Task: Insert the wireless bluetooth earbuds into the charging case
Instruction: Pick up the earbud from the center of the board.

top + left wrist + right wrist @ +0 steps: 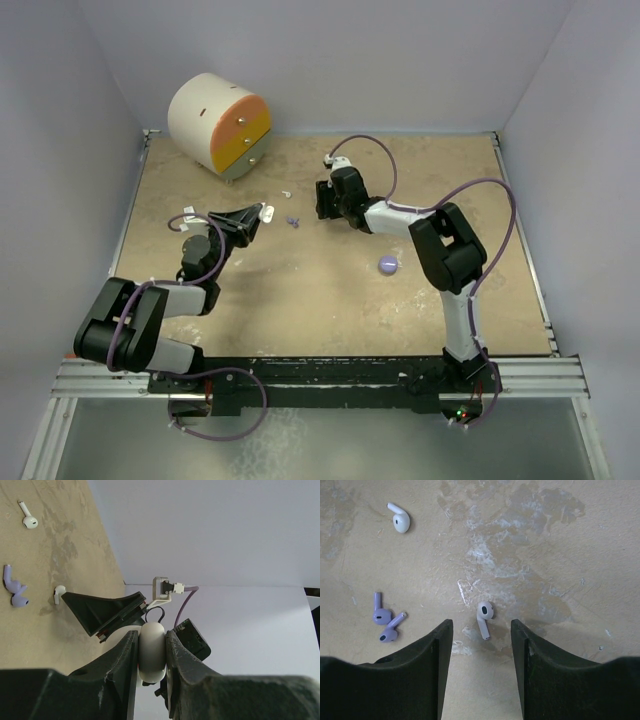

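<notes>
White earbud [485,614]: tiny, light, likely slick; pinch across bulb. Right gripper [481,626] half open, empty. Left gripper [151,636] clamping white case [151,657].

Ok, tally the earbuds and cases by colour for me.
White earbuds: 2
Purple earbuds: 2
White case, clamped in the left tool: 1
Lilac case: 1
Total: 6
</notes>
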Available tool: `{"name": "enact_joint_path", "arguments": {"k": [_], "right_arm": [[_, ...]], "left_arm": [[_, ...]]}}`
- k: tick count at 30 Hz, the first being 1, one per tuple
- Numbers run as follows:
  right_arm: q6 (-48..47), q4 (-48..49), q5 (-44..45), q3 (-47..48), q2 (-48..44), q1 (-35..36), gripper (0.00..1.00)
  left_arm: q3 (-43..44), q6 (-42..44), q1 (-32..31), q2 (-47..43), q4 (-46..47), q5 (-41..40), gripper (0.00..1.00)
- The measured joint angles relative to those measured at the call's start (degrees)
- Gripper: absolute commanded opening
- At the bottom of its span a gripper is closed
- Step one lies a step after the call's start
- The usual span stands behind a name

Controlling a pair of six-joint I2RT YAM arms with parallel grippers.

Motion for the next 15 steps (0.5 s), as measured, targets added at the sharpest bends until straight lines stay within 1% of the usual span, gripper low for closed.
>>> {"name": "enact_joint_path", "arguments": {"k": [8, 15], "right_arm": [[-0.02, 0.22, -0.20, 0.00, 0.00, 0.00, 0.49], [-0.02, 0.20, -0.24, 0.00, 0.07, 0.00, 0.49]], "left_arm": [[0.00, 0.33, 0.00, 0.02, 0.02, 0.00, 0.00], [0.00, 0.35, 0.00, 0.39, 0.04, 0.00, 0.00]]}}
